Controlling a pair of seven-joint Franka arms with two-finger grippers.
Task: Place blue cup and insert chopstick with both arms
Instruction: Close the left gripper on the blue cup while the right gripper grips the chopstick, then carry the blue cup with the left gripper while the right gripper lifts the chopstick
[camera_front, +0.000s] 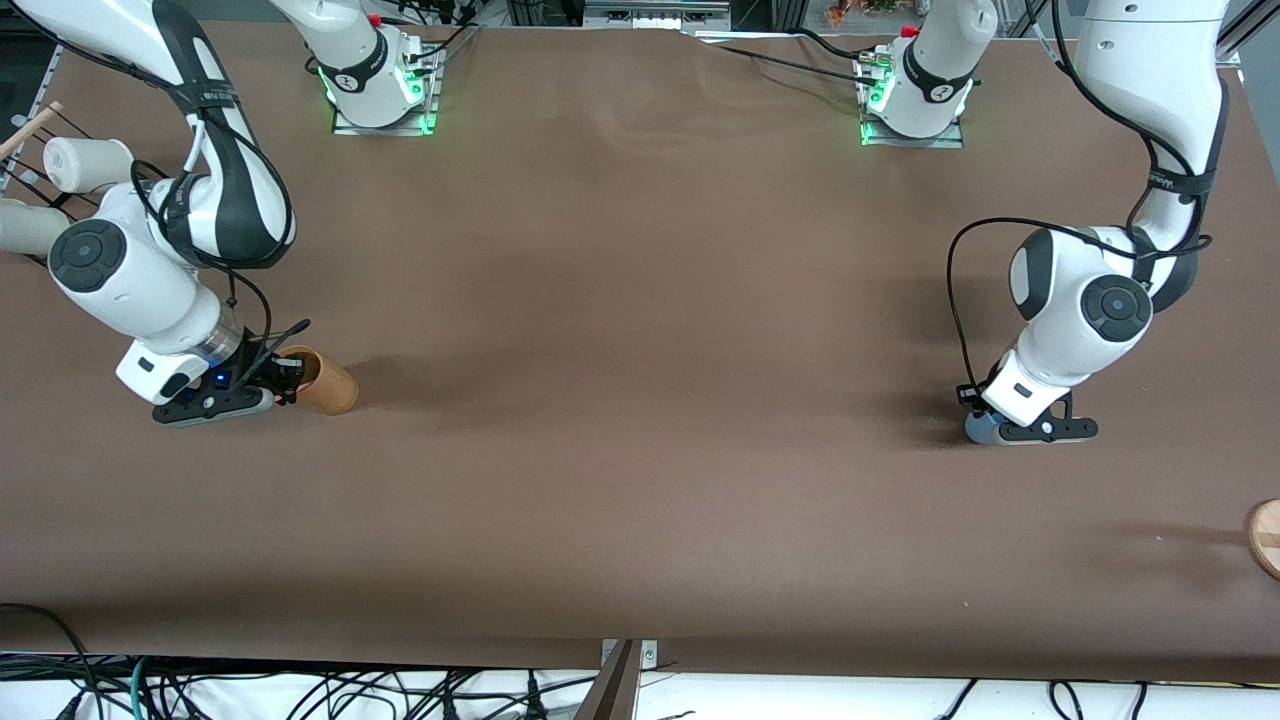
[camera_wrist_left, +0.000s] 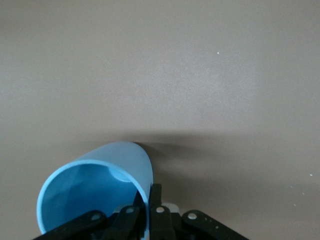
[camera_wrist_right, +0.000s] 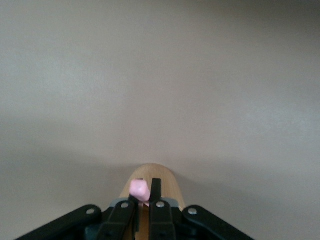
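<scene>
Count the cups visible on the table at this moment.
4 cups show. The blue cup sits in the left gripper; a tan cup sits by the right gripper; two white cups lie near the right arm's table edge. Others may be hidden.

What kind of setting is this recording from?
Most likely a robotics lab bench: two arms bolted to a brown-covered table, loose cables along its near edge, and metal framing at one corner.

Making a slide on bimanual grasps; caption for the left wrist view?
Left gripper shut on the blue cup's rim, cup upright on the brown table.
</scene>
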